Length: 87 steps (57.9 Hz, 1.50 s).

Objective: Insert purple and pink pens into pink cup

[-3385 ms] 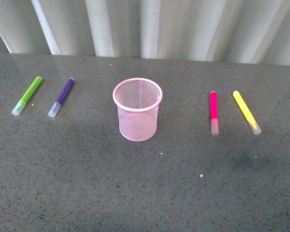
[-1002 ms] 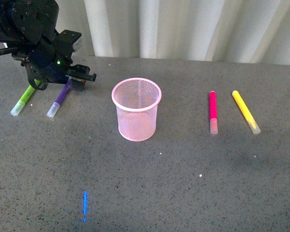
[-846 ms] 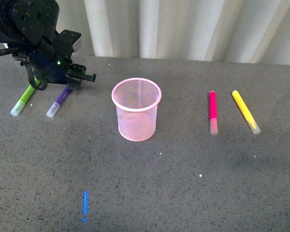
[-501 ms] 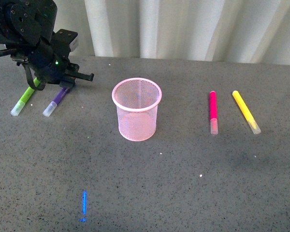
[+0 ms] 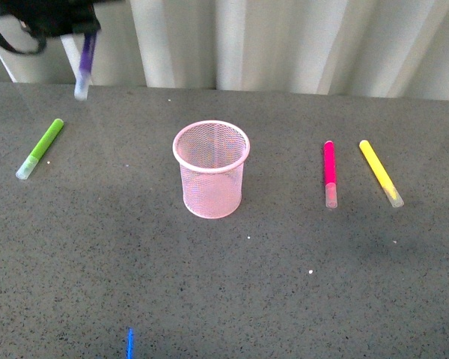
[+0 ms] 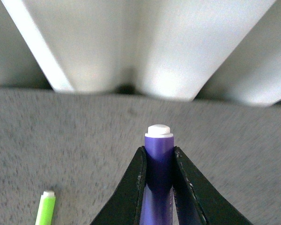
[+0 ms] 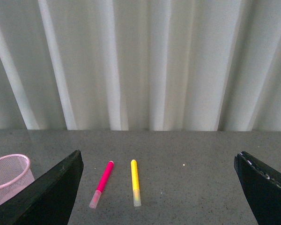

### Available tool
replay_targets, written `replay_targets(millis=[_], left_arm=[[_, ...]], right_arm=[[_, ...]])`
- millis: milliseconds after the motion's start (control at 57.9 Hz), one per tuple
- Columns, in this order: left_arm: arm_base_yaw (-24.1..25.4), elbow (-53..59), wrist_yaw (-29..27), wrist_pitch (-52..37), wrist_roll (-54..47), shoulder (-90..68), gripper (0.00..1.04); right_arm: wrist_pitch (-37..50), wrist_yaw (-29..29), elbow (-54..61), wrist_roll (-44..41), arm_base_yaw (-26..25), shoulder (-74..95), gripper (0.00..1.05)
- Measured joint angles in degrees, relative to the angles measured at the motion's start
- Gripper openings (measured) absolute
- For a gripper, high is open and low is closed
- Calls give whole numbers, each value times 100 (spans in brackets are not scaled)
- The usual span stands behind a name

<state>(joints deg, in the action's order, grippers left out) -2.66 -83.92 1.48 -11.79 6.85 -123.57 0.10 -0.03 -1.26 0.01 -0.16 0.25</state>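
Purple pen with a clear cap [image 5: 84, 63], which lay on the grey table [image 5: 299, 299] a moment ago, now hangs high up, squeezed tight in the black left gripper [image 6: 158, 154], ready to go to the pink wire cup [image 5: 209, 196].

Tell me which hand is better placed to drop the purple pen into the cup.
Left. The left hand grips the purple pen, raised left of the cup; the right hand is open and empty.

- Cup [image 5: 212, 187]: pink mesh, upright, centre.
- Purple pen [image 5: 83, 63]: in the air, far left, nearly upright, clear cap down.
- Pink pen [image 5: 330, 168]: flat, right of cup, cap nearest.
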Motion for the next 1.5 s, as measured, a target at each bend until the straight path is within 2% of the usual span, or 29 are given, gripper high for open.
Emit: replay_targets(millis=[138,259,432,553,760,898,1157,1503], left_arm=[[120,964,7,-1379,688,1115,13],[101,2006,-203,-2752,1255,1757,13],[-334,2905,-455,-3915,1493,1816,13],[-903,3265,-636,-4701,1770,1582,13],[-1596,3482,-1075,-5495,2253,1150,13],[-1851,3508,-1239,-6006,2524,859,13],[-2079,3604,-1447,-6758,2789,142,13],[-2076,3604,-1449,-6804,2796,-72,13]], right_arm=[[0,0,0,0,0,0,98],[0,0,0,0,0,0,98],[0,0,0,0,0,0,98],[0,0,0,0,0,0,98],[0,0,0,0,0,0,98],[-2,0,0,0,0,0,98],[0,0,0,0,0,0,98],[0,0,0,0,0,0,98]])
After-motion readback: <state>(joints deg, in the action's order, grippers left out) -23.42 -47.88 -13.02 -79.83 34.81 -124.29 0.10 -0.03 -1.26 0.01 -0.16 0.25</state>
